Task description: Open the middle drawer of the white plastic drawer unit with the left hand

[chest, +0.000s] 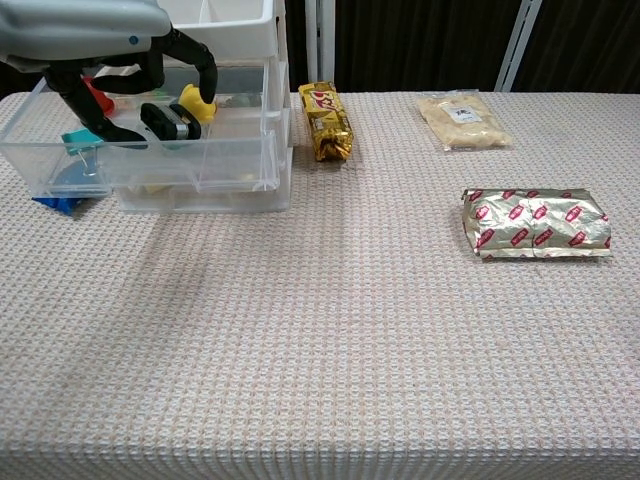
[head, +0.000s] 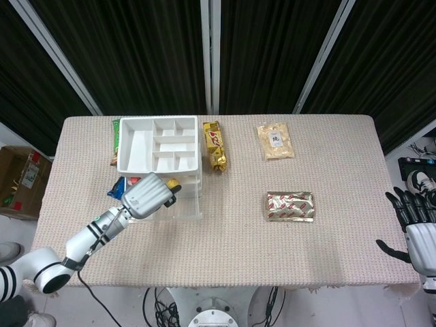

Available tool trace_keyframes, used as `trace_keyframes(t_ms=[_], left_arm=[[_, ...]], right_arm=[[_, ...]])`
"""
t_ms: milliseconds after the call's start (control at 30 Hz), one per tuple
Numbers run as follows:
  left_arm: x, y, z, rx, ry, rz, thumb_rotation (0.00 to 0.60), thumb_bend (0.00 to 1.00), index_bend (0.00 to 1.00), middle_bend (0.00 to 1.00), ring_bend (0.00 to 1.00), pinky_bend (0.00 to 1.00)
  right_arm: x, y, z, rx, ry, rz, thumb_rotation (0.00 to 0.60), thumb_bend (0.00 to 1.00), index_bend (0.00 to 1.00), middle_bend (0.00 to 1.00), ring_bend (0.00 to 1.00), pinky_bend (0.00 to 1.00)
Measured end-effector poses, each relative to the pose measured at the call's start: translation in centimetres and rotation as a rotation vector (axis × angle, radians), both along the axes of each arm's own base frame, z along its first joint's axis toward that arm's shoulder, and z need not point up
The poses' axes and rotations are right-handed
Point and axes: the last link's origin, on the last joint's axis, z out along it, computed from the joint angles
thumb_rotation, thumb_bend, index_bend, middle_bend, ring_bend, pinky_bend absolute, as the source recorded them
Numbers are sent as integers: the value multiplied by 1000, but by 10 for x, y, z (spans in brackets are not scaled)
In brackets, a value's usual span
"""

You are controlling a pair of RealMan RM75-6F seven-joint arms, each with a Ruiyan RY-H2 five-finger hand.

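Observation:
The white plastic drawer unit stands at the table's back left, its top an open divided tray. One clear drawer is pulled out toward me. It holds a red cap, a teal clip, a black item and a yellow item. My left hand hovers over that drawer with fingers arched down and spread, holding nothing. My right hand hangs off the table's right edge, fingers apart and empty.
A gold snack bar lies just right of the unit. A beige packet sits at the back right and a silver-red packet at mid right. A green packet and a blue item lie left of the unit.

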Motion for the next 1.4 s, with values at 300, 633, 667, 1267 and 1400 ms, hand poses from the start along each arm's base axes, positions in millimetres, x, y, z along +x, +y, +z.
trace_keyframes(t_ms=[300, 633, 667, 1267, 1400], left_arm=[[-4, 2, -4, -12, 30, -2, 600, 360, 432, 874, 933, 1000], [-5, 0, 5, 11, -41, 2, 600, 487, 511, 876, 932, 1000], [-5, -1, 8, 17, -52, 0, 600, 484, 511, 876, 932, 1000], [15, -88, -18, -61, -212, -397, 600, 456, 510, 878, 933, 1000], [15, -96, -48, -118, -168, -436, 600, 454, 509, 878, 933, 1000]], right_arm=[[0, -2, -1, 3, 0, -5, 600, 55, 0, 0, 0, 0], [0, -2, -2, 4, -5, -4, 600, 54, 0, 0, 0, 0], [0, -2, -1, 3, -5, -3, 600, 54, 0, 0, 0, 0], [1, 3, -4, 4, -14, 21, 600, 54, 0, 0, 0, 0], [-1, 5, -3, 1, -15, 13, 600, 54, 0, 0, 0, 0]])
